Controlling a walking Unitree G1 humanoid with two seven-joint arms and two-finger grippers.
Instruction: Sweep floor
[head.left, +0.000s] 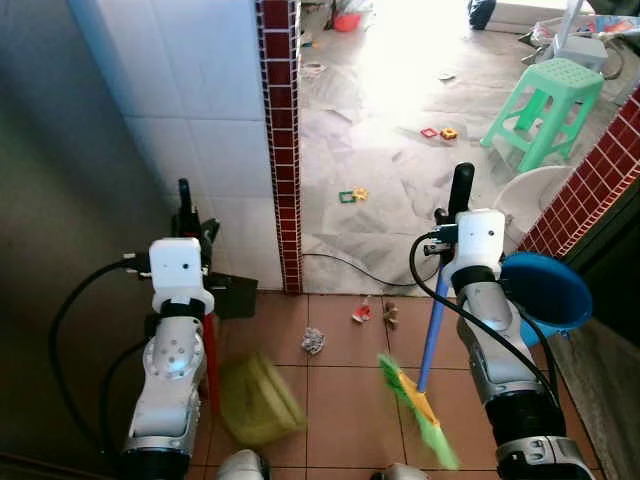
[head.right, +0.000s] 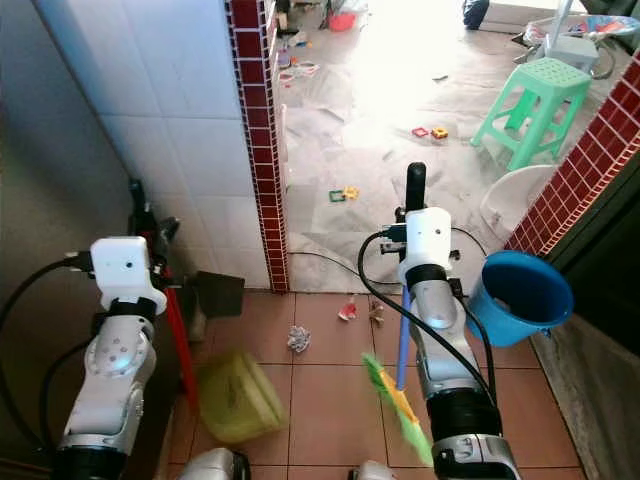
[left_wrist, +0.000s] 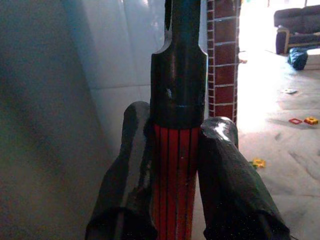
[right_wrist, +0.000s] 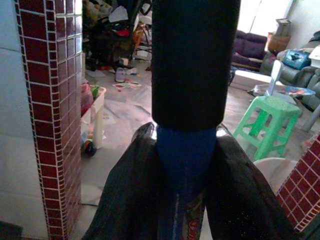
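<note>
My left gripper (head.left: 185, 208) is shut on the red handle (left_wrist: 174, 175) of a yellow-green dustpan (head.left: 258, 400), which hangs blurred over the brown tiles at lower left. My right gripper (head.left: 460, 190) is shut on the blue handle (right_wrist: 186, 160) of a broom, just under the handle's black cap. The broom's green and yellow bristles (head.left: 420, 412) angle down near the floor between my arms. Ahead on the tiles lie a crumpled white paper (head.left: 313, 341), a red and white scrap (head.left: 361, 313) and a brown scrap (head.left: 389, 314).
A white-tiled wall with a red mosaic corner (head.left: 280, 150) stands ahead on the left. A blue bucket (head.left: 545, 290) sits by my right arm. Beyond are a green stool (head.left: 545, 105), a white basin (head.left: 530, 195), small toys (head.left: 352, 196) and a black cable (head.left: 350, 268).
</note>
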